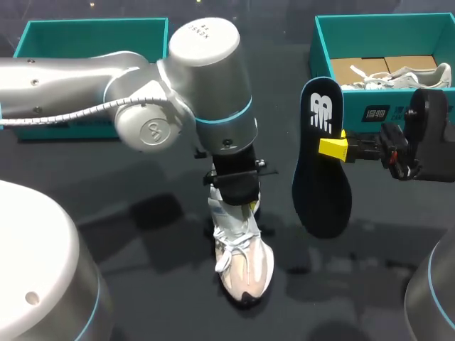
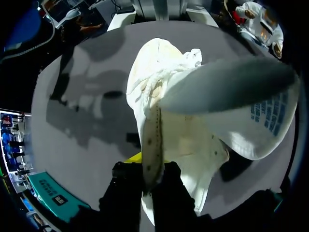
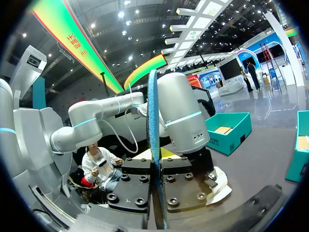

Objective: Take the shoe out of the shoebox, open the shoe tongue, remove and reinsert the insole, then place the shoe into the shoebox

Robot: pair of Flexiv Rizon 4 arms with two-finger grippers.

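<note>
A cream-white shoe (image 1: 244, 264) stands on the dark table, toe toward the front edge. My left gripper (image 1: 234, 186) comes down onto the shoe's opening and is shut on a strip of its upper (image 2: 152, 145), the fingers pressing it from both sides; the rest of the shoe (image 2: 193, 130) spreads out ahead of them. My right gripper (image 1: 340, 148) is shut on the dark insole (image 1: 321, 170), holding it upright in the air to the right of the shoe. The right wrist view shows the insole (image 3: 153, 135) edge-on between the fingers, with the shoe (image 3: 219, 181) beyond.
The open teal shoebox (image 1: 327, 50) sits at the back right with a second pale shoe (image 1: 402, 77) inside. Another teal box (image 1: 85, 35) lies at the back left, behind my left arm (image 1: 206, 78). Bare table lies in front of the shoe.
</note>
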